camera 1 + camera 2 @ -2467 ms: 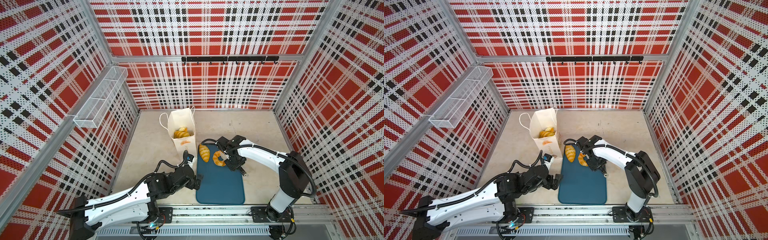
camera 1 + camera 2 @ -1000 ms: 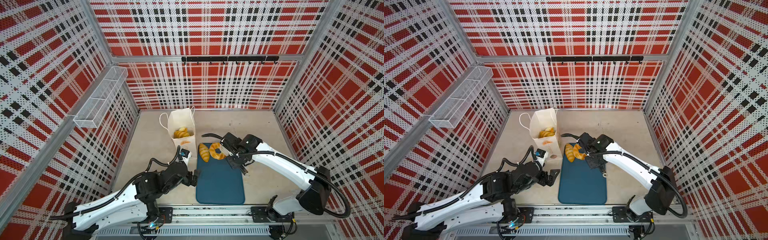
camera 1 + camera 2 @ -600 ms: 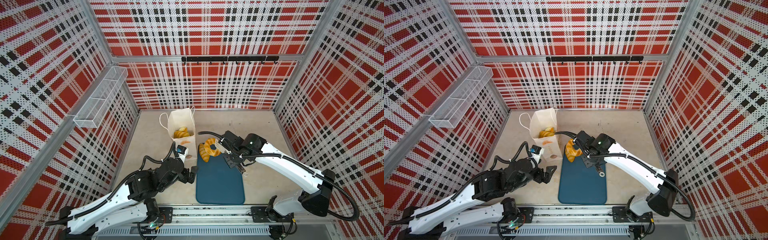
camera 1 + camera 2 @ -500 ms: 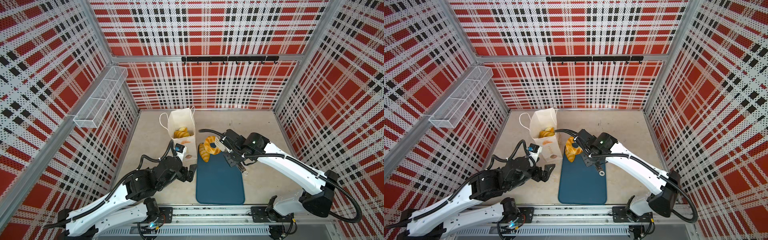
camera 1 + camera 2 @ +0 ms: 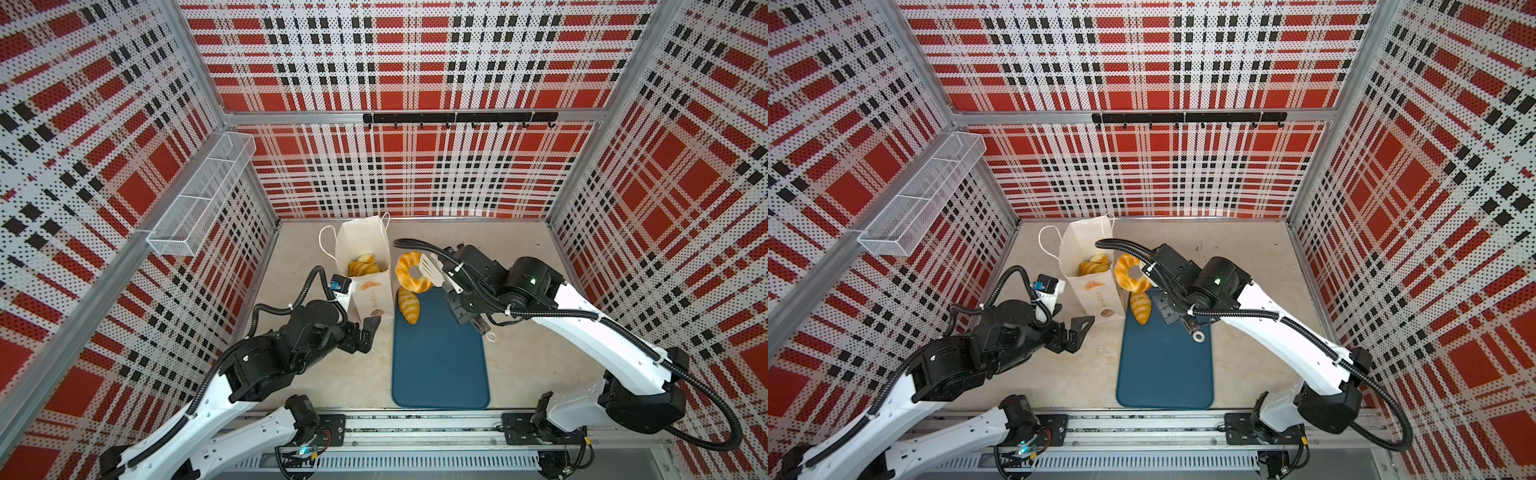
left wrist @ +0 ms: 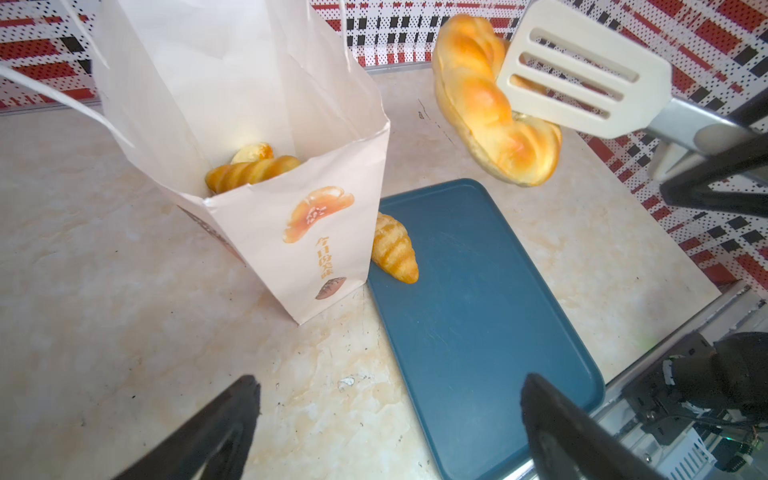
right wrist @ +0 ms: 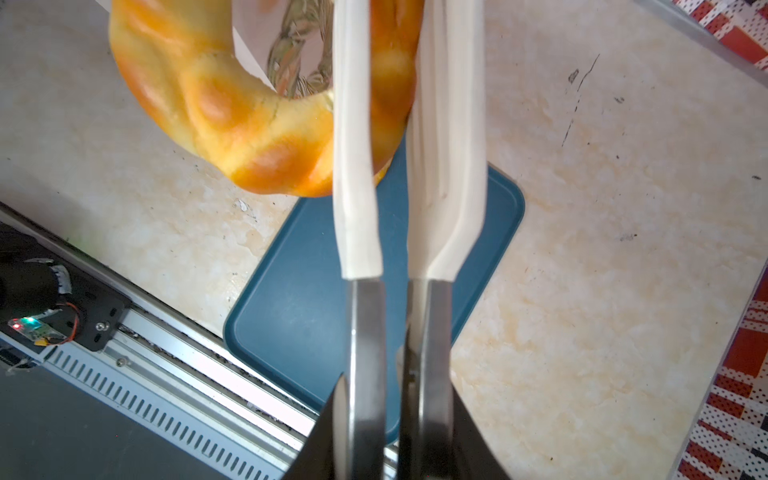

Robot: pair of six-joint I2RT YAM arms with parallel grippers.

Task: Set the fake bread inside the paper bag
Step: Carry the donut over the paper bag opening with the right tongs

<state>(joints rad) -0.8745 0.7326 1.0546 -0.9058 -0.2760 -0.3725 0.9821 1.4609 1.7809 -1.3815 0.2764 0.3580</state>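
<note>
The white paper bag (image 5: pixel 372 297) (image 5: pixel 1096 291) (image 6: pixel 257 145) stands open at the teal tray's far left corner, with golden fake bread (image 5: pixel 361 266) (image 6: pixel 249 170) inside. White-bladed tongs (image 5: pixel 430 268) (image 6: pixel 582 83) (image 7: pixel 357 166) clamp a ring doughnut (image 5: pixel 401 266) (image 5: pixel 1122 270) (image 6: pixel 482 104) (image 7: pixel 216 108) in the air, level with the bag's rim and just right of its mouth. My right gripper (image 5: pixel 457 301) (image 7: pixel 395 395) is shut on the tongs' steel handles. A croissant (image 5: pixel 408 305) (image 5: pixel 1140 306) (image 6: pixel 395 249) lies on the tray beside the bag. My left gripper (image 5: pixel 368 332) (image 6: pixel 388 382) is open and empty, low in front of the bag.
The flat teal tray (image 5: pixel 440 365) (image 5: pixel 1165 365) (image 6: pixel 478 311) lies at the middle front. A white wire basket (image 5: pixel 199 199) hangs on the left wall and a black hook rail (image 5: pixel 457 117) on the back wall. A metal rail (image 5: pixel 415 428) runs along the front edge.
The right arm has lifted the ring doughnut in the tongs off the tray, up and left toward the bag's mouth. The left arm has drawn back leftward, off the tray.
</note>
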